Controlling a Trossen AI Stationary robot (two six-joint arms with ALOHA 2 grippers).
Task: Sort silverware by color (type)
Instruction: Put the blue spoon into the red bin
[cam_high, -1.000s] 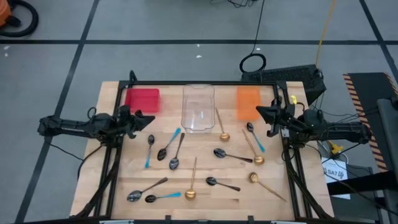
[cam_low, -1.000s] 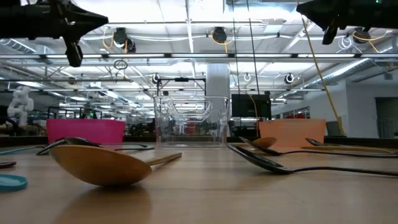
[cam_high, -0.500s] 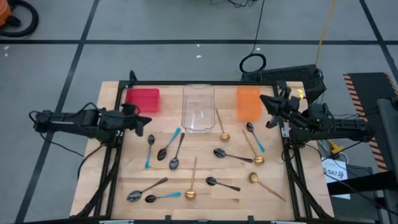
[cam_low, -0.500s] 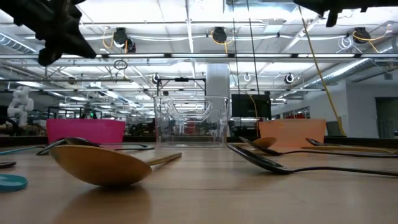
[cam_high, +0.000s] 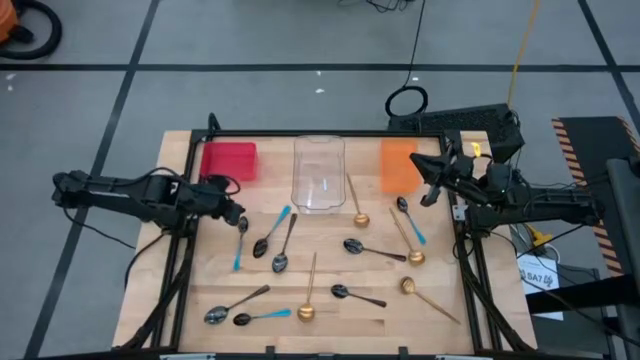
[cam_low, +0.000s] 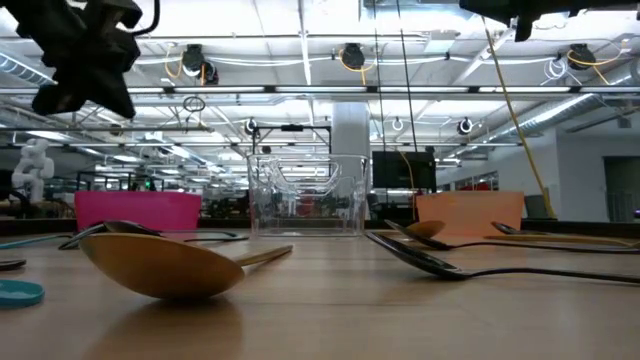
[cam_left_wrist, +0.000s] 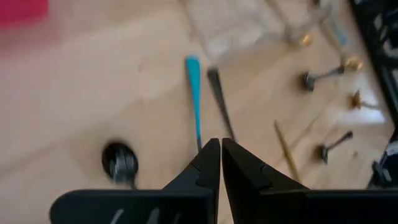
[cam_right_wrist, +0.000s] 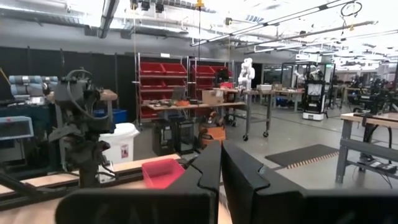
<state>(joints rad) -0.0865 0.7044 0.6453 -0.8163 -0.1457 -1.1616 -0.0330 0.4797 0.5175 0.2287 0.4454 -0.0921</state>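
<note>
- My left end effector (cam_high: 238, 220) hovers closed and empty over a blue-handled spoon (cam_high: 240, 240).
- My right end effector (cam_high: 428, 194) waits closed by the orange bin (cam_high: 399, 164).
- The silverware (cam_high: 312, 300) lies scattered across the desk (cam_high: 180, 290).

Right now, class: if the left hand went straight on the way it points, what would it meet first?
Probably the blue-handled spoon ahead of the shut left hand, though depth is unclear; it may reach bare table first.

Your robot had two slim black jointed arms. The left gripper (cam_high: 237, 218) and right gripper (cam_high: 427, 188) bore dark wedge-shaped fingers (cam_left_wrist: 205, 165).
</note>
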